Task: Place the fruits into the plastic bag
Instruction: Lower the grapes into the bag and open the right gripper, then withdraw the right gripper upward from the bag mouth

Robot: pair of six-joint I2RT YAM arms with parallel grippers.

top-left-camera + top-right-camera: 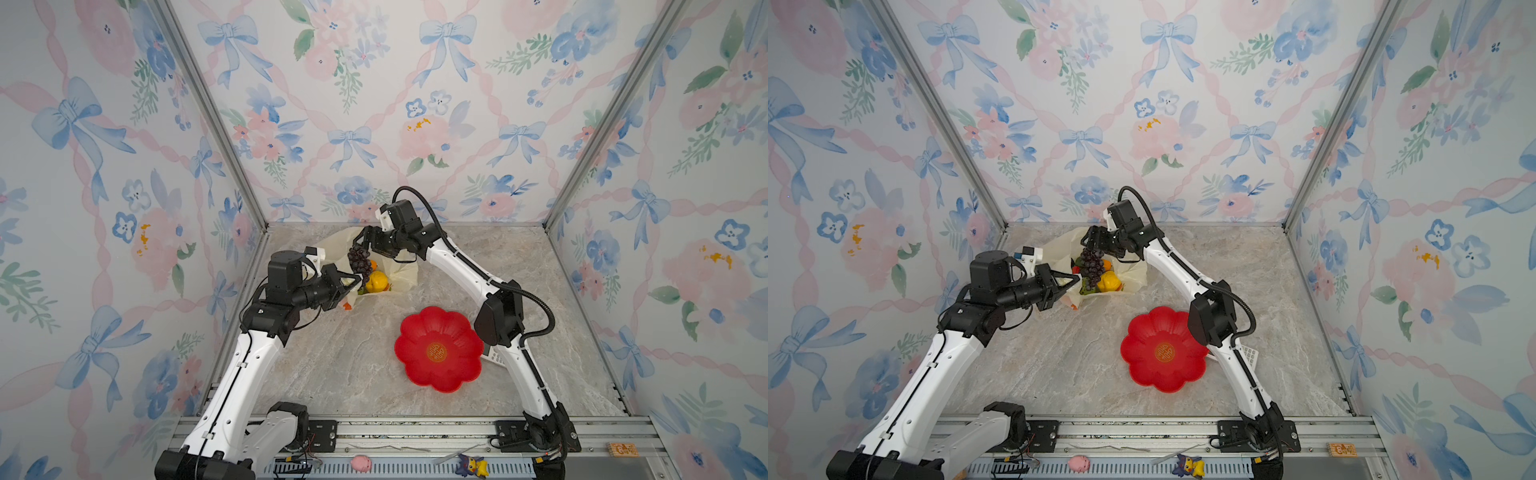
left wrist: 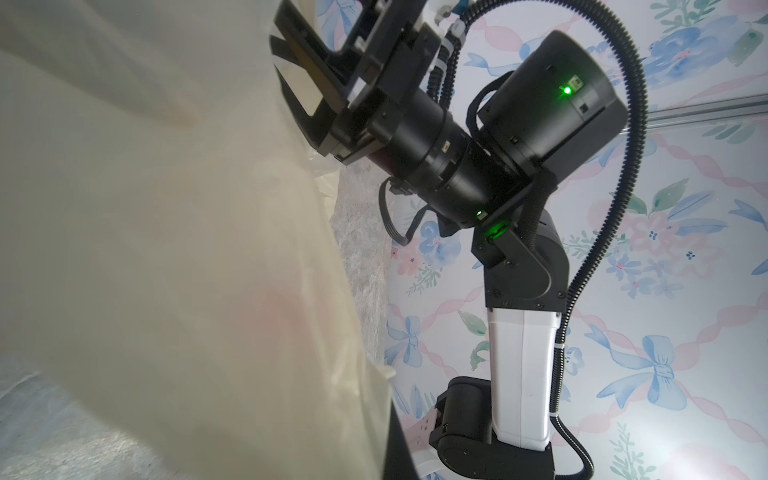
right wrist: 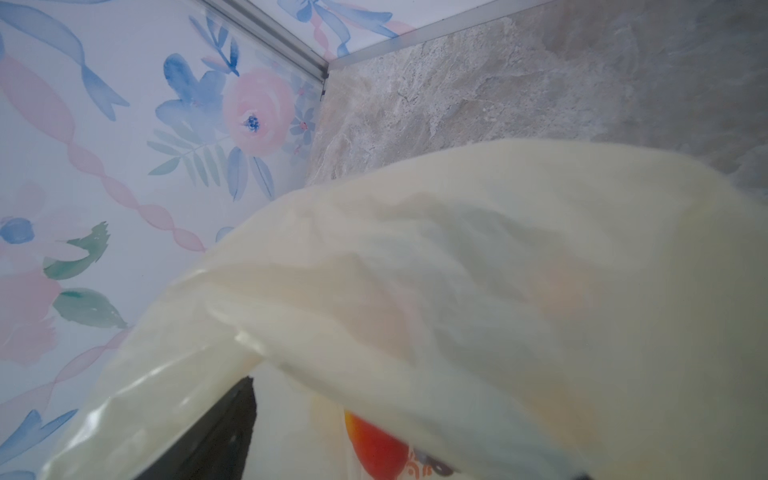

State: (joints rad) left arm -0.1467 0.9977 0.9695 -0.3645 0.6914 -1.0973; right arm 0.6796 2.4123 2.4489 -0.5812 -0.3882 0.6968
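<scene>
At crinkly plastic bag [image 1: 400, 271] mouth: knobbly grapes [image 1: 360, 259], lumpy yellow fruit [image 1: 376, 282].

The one sign I can make out is a golden emblem [image 1: 436, 352] in the middle of the red dish [image 1: 415, 330], round and like a Chinese ornament character, but I cannot read it surely. On the plastic bag [image 3: 457, 270] some dark printed marks [image 3: 436, 467] stand beside an orange picture, too blurred to read. A small orange tag [image 1: 622, 449] on the front rail [image 1: 415, 434] carries marks too small to read
</scene>
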